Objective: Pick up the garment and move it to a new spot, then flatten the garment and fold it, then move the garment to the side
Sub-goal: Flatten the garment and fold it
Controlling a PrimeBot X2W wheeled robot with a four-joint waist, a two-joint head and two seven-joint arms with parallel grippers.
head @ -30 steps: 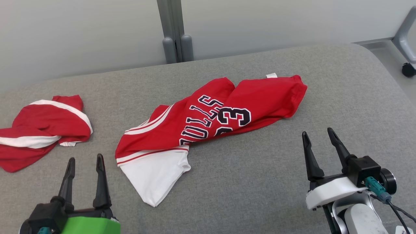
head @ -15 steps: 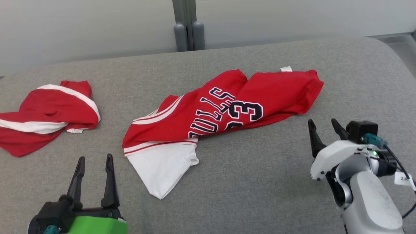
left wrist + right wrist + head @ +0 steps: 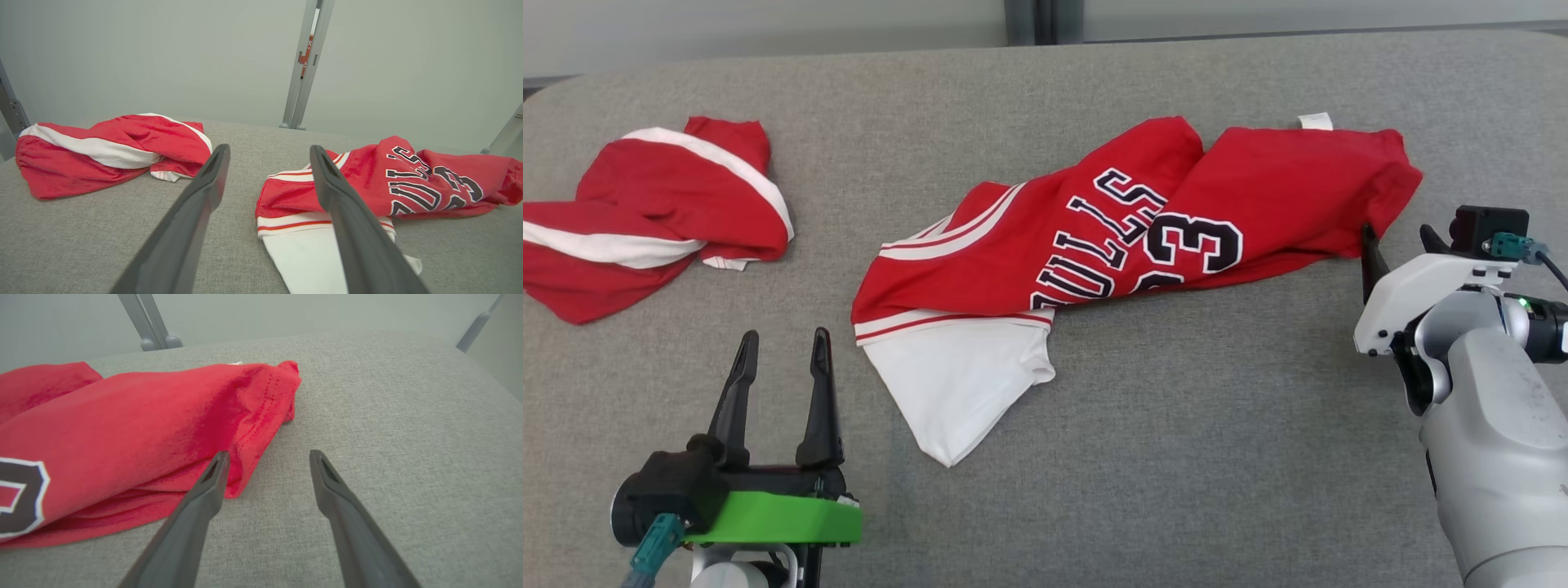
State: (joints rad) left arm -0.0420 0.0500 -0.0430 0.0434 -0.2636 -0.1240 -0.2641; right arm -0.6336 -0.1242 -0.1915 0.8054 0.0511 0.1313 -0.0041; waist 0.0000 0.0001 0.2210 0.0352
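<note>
The left gripper [image 3: 785, 333] sits at 7 o'clock in the head view, its fingers pointing toward 12, spread wide and holding nothing. Its wrist carries a green cover [image 3: 768, 518]. The right arm [image 3: 1494, 425], pale grey and rounded, comes in from 4 o'clock. The right gripper [image 3: 1396, 230] at 3 o'clock is tipped forward and down, so little more than its dark tips clear the white housing. It is also spread wide and empty. In the right wrist view one finger [image 3: 212, 477] ends at the jersey's hem, but contact cannot be told, and the other finger is over bare fabric.

The jersey [image 3: 1143, 220] lies crumpled at the centre, stretching from 1 o'clock toward 7. It is soft red knit with black, white-edged lettering and a white panel [image 3: 956, 392] with red stripes at its near end. A small white tag [image 3: 1315, 121] shows at its far edge. A second bundle [image 3: 662, 212], red with white bands, lies well apart at 10 o'clock.

Both rest on a grey fabric-covered table top with rounded corners. Behind it is a plain pale wall [image 3: 122, 53] with a grey metal post [image 3: 304, 65].
</note>
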